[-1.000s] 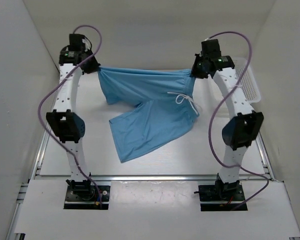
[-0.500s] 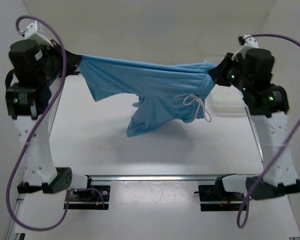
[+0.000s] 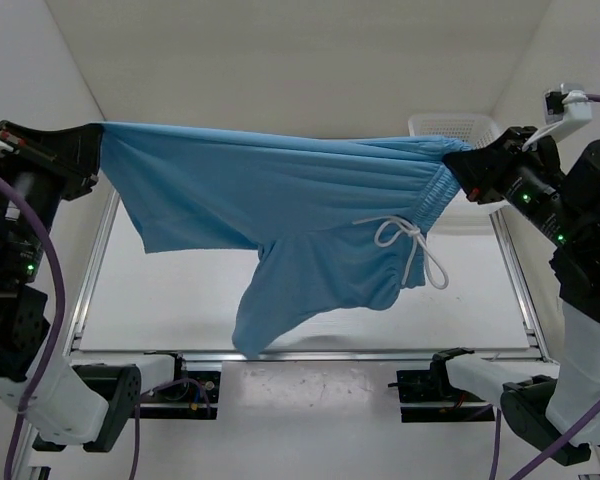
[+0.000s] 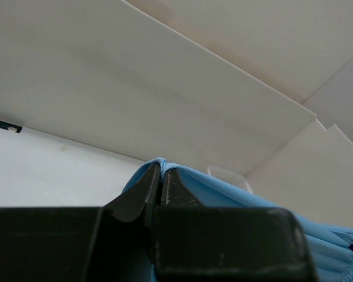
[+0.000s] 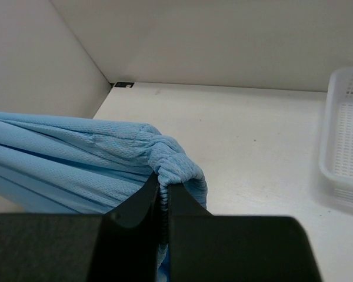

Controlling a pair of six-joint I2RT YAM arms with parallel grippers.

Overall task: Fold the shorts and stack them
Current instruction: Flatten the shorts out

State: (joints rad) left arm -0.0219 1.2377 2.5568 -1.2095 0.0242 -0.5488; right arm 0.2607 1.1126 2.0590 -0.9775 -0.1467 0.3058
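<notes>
A: Top view. Where are the shorts (image 3: 280, 205)?
B: In the air above the table (image 3: 160, 300), stretched between both arms. The left gripper (image 3: 95, 140) at 10 o'clock is clamped on the left end. The right gripper (image 3: 458, 165) at 2 o'clock is clamped on the bunched waistband. One leg droops toward 6, and the drawstring (image 3: 410, 245) dangles at 4. The basket (image 3: 450, 125) is at 1, behind the cloth.
A: How will they handle?
B: I'd say light, thin and floppy. They sag wherever they aren't held and could slip out of a shallow pinch. The elastic waistband is the thickest part, so it's probably the safest place to hold. The hem corners look best for folding.
A: Left wrist?
B: The left gripper (image 4: 160, 176) has its jaws nearly together with a sliver of shorts (image 4: 223, 191) nipped between them. The cloth runs off toward 4.
A: Right wrist?
B: The right gripper (image 5: 163, 191) is closed on the gathered waistband. The shorts (image 5: 76, 153) fan out toward 9. The basket (image 5: 347, 135) is at 3, well apart.
A: Any text or logos?
B: None I can read in any view.
</notes>
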